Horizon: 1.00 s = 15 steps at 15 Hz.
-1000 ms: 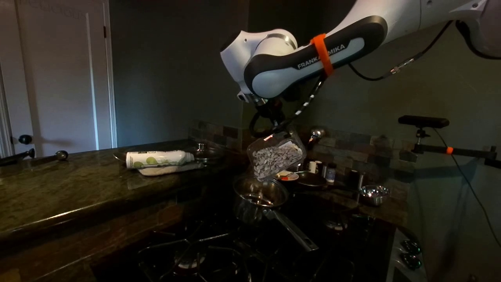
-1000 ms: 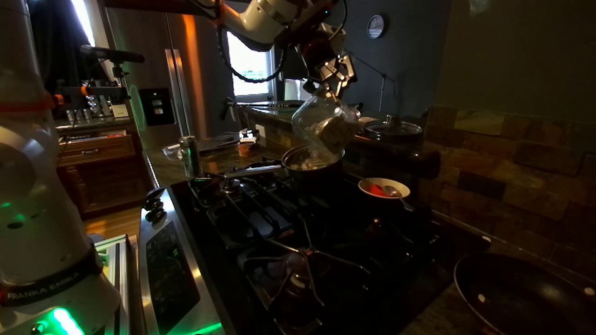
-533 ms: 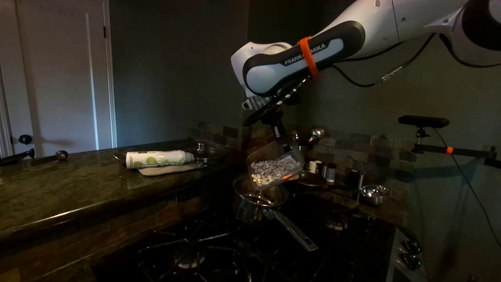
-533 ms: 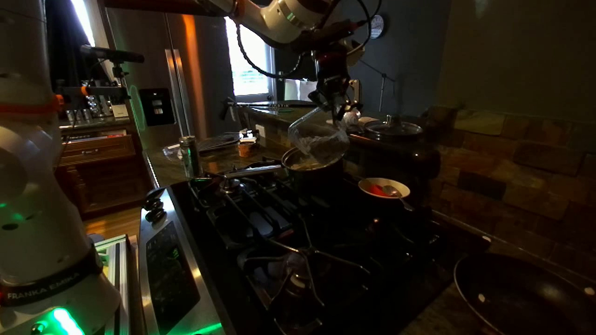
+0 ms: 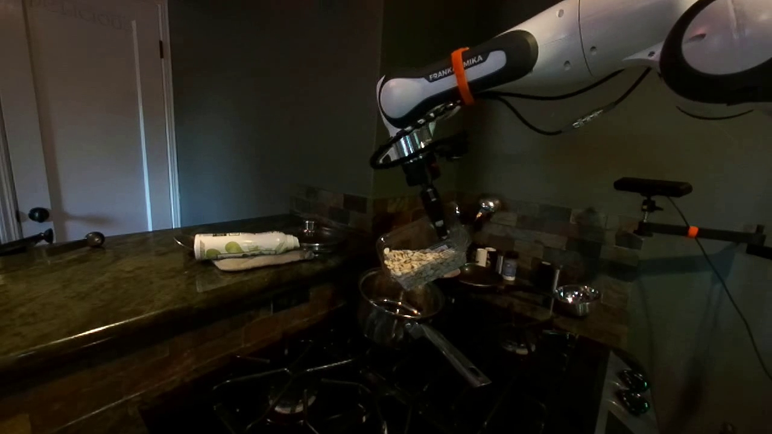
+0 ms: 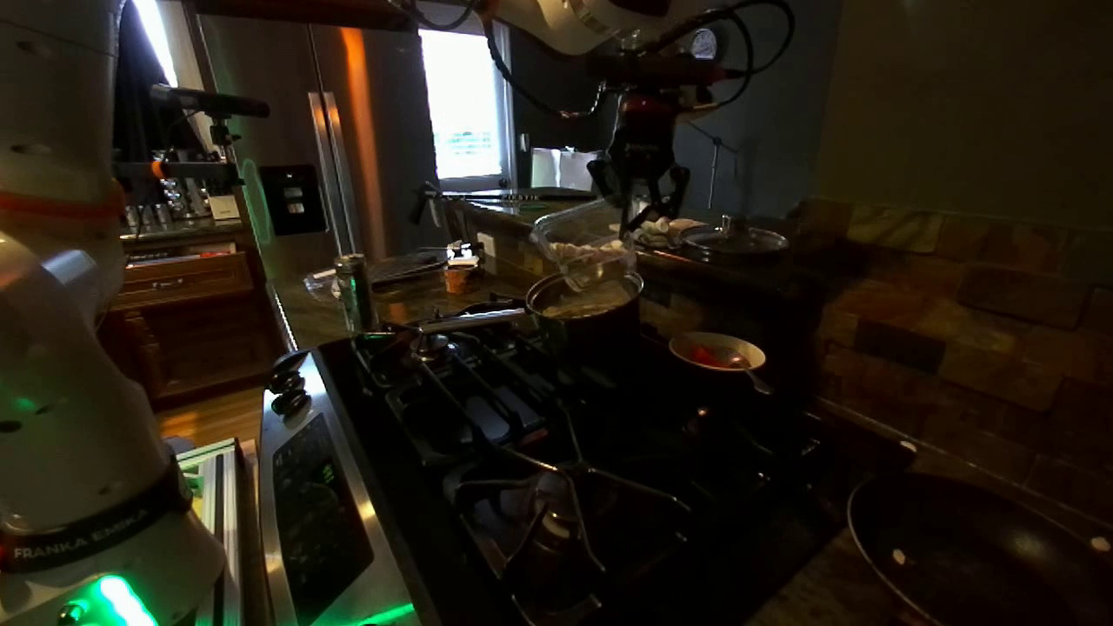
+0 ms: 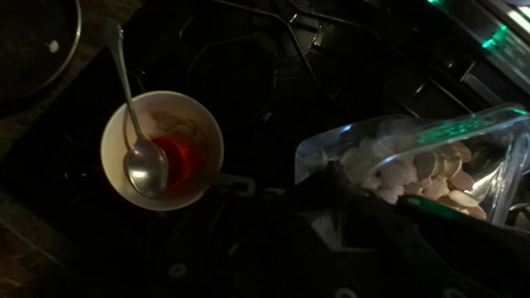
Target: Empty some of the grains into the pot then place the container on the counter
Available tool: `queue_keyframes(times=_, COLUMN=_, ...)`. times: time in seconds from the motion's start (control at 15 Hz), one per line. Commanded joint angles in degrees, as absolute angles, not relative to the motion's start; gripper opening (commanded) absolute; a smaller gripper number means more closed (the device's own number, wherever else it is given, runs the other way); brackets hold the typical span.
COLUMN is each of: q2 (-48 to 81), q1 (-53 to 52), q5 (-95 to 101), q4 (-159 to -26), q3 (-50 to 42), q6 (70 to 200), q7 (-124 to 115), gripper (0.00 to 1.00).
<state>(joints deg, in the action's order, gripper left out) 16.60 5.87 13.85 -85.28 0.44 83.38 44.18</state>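
Observation:
My gripper is shut on the wall of the clear plastic container. It holds the container tilted, just above the steel pot, with its low end over the pot's opening. The pale grains lie heaped inside the container. They also show through its wall in the wrist view, where the dark fingers cover part of the container. The pot stands on the stovetop; its inside looks pale in an exterior view, but I cannot make out its contents clearly. The dark stone counter runs beside the stove.
A white bottle lies on a cloth on the counter, near a glass lid. A white bowl with a spoon and red contents stands beside the pot. A dark pan and a steel bowl are near the stove.
My wrist has rotated, and the container has tipped back from a steep tilt toward level, still over the pot. The grains have settled lower in it. The grip has stayed shut.

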Motion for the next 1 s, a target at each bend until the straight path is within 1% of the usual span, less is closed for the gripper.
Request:
queue_keyframes(times=0.0, q2=18.7, q1=7.17, q5=6.18, q4=-80.01, q3=1.06, q6=76.87, q7=51.36, gripper=0.01)
queue_keyframes(times=0.33, q2=18.22, q1=6.97, q5=-3.71, q4=-77.52, q3=1.89, q6=69.62, q7=55.11, gripper=0.01)
queue_keyframes(times=0.47, q2=17.02, q1=5.92, q5=-6.31, q4=-78.38, q3=2.41, q6=70.18, q7=52.69, gripper=0.01)
queue_keyframes(times=0.67, q2=15.36, q1=3.76, q5=-8.12, q4=-80.95, q3=3.18, q6=74.57, q7=47.34, gripper=0.01)
queue_keyframes(times=0.93, q2=15.82, q1=0.72, q5=-8.84, q4=-81.35, q3=4.82, q6=76.6, q7=40.96, gripper=0.01)
